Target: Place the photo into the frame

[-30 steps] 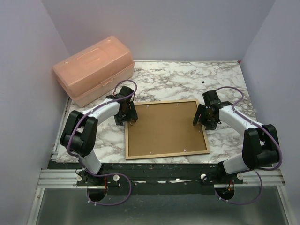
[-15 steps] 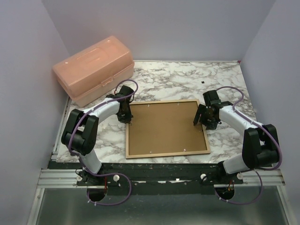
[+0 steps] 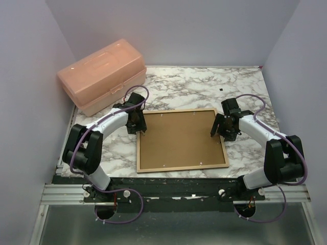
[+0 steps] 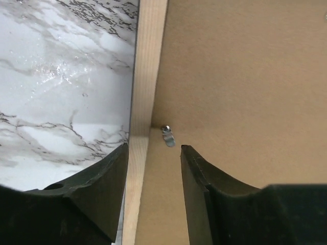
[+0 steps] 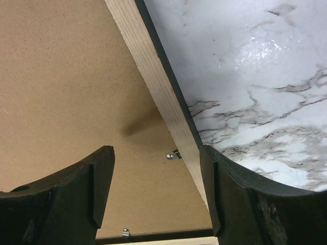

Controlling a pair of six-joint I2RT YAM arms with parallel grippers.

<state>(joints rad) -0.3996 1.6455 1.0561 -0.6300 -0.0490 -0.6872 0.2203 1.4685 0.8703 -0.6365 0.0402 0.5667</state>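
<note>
The frame (image 3: 182,167) lay back up on the marble table (image 3: 204,84), its tan wood rails around a brown backing board (image 3: 179,138); the photo could not be seen in any view, so whether it was under the board cannot be told. The left gripper (image 4: 153,148) was held part open, nothing gripped, its fingers set astride the left rail just short of a small metal tab (image 4: 167,137). The right gripper (image 5: 156,150) was held wide and empty, set astride the right rail beside another tab (image 5: 173,155). The step in hand was judged to be the turning of these tabs over or off the board. For this to be done well, one fingertip should be brought down against the tab's free end and swept along the rail, with light pressure, so that the frame is not slid across the smooth marble; the frame could be steadied by the other arm.
</note>
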